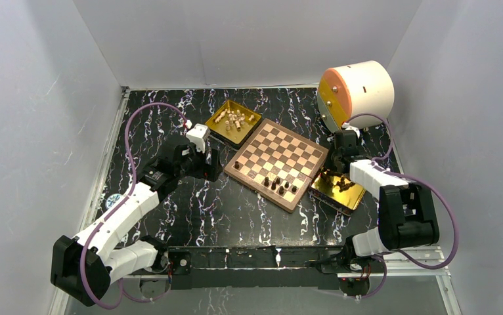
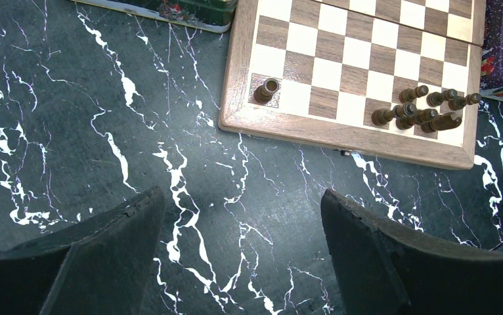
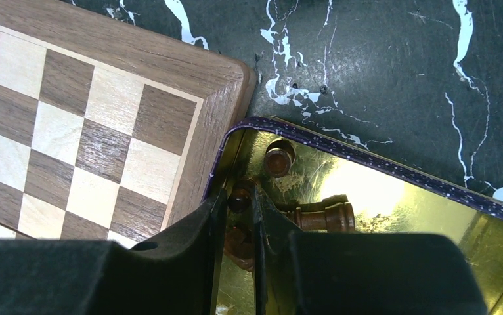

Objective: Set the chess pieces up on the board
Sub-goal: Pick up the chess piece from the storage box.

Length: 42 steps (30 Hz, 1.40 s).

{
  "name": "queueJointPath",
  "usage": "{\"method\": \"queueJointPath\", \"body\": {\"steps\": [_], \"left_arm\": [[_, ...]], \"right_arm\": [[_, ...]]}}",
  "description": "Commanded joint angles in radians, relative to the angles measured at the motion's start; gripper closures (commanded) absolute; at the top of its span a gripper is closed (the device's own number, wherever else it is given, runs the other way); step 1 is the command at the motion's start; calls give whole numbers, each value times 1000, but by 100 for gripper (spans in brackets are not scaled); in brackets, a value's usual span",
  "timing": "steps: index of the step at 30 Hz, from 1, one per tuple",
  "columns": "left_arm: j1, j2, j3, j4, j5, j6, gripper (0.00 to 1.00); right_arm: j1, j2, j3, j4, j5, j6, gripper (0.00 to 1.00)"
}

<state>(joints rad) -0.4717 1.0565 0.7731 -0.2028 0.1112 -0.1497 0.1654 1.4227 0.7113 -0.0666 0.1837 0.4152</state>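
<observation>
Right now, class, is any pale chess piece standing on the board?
No: only dark pieces stand on the board; the pale pieces lie in the far tray.

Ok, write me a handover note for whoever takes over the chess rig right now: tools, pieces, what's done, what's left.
Left tool: open, empty, over the bare table just off the board.
Right tool: down in the right tray, shut on a dark piece in the tray corner next to the board.
Done: a lone dark piece on a corner square, and a dark cluster bunched along the same edge, in two neat rows.
Left: more dark pieces in the right tray. The cream pieces sit in the far tray, none on the board.
</observation>
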Motion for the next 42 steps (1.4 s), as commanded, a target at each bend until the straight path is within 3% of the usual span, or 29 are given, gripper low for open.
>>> {"method": "queueJointPath", "body": {"steps": [1,15,32,42], "left_arm": [[-5,-24,-6,-1,-9,11,14],[-5,-27,-8,-3,-11,12,14],[-5,-23,-11,-7,-17,13,14],[-5,-20,-2,-9,-11,-2,9]], "right_arm": [[13,11,41,45,31,-19,72],[38,1,85,-52,110,-25,86],[58,-152,194,-322,99,2,87],[124,-233,268,-301,-23,22,86]]}}
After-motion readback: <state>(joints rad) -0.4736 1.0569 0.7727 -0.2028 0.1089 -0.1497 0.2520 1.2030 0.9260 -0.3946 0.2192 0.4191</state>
